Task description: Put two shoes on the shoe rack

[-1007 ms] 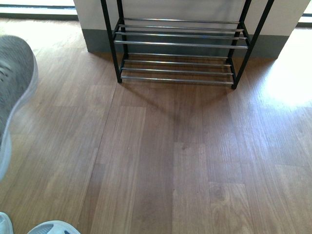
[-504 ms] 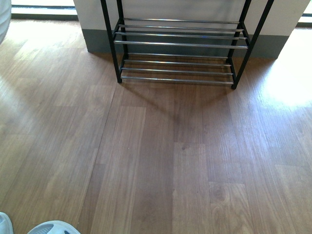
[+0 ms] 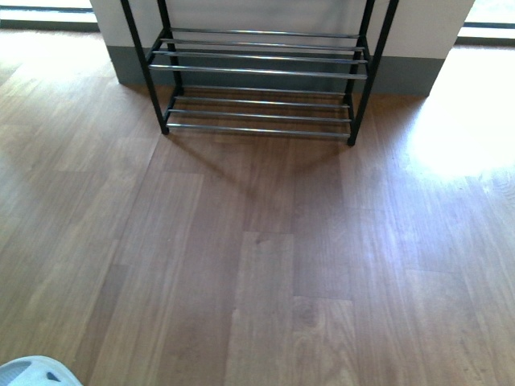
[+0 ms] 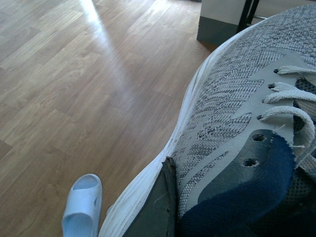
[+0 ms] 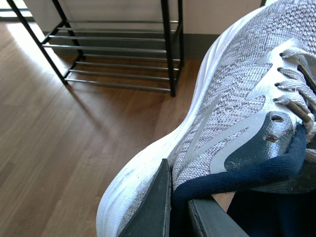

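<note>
We hold both sneakers aloft. The left claw [image 4: 170,207] pinches the first sneaker [image 4: 232,128] at its navy collar, with one dark finger [image 4: 164,197] pressed on the outside by the sole. The other finger is hidden, so we judge the pinch from the shoe hanging clear of the floor [image 3: 265,265]. The right claw [image 5: 180,212] grips the second sneaker [image 5: 232,103] the same way, its two fingers closed on the collar. A second ago the first sneaker filled the front view's 9 o'clock edge. Half a second ago only a sliver showed at 10 o'clock, and now it has left that view, so the left arm has swung it up and out. The rack [image 3: 257,72] was at 12 o'clock tending to 1 and has slid across to sit nearer dead 12, with both tiers in view bare. The slide [image 3: 32,374] has drifted toward the 7 o'clock corner, so we take it that our body has turned or moved right to square up. Both shoes are secured and the rack lies straight ahead, well apart. We judge the approach comes next, then setting each sole flat across the bars.
</note>
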Controlling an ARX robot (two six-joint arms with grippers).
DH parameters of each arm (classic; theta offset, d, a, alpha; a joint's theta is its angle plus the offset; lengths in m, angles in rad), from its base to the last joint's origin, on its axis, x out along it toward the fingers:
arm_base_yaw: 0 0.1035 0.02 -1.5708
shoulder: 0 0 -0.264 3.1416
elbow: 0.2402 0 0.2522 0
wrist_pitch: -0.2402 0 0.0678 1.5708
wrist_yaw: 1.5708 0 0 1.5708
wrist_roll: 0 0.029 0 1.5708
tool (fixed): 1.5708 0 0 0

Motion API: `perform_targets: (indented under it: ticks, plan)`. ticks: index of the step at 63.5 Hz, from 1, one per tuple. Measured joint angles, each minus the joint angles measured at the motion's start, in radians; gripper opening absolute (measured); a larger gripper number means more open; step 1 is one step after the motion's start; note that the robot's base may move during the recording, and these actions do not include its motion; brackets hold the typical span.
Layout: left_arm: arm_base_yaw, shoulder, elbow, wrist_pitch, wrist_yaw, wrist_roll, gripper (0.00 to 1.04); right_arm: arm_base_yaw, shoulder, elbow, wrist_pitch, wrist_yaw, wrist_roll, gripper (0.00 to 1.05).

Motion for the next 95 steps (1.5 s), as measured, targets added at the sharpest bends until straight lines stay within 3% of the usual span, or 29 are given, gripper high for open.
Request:
perform_targets:
  ticks: [95]
  plan:
    - [-0.002, 0.000, 0.000, 0.000, 0.002, 0.001, 0.02, 0.001, 0.000, 0.000, -0.001, 0.003, 0.002, 0.01]
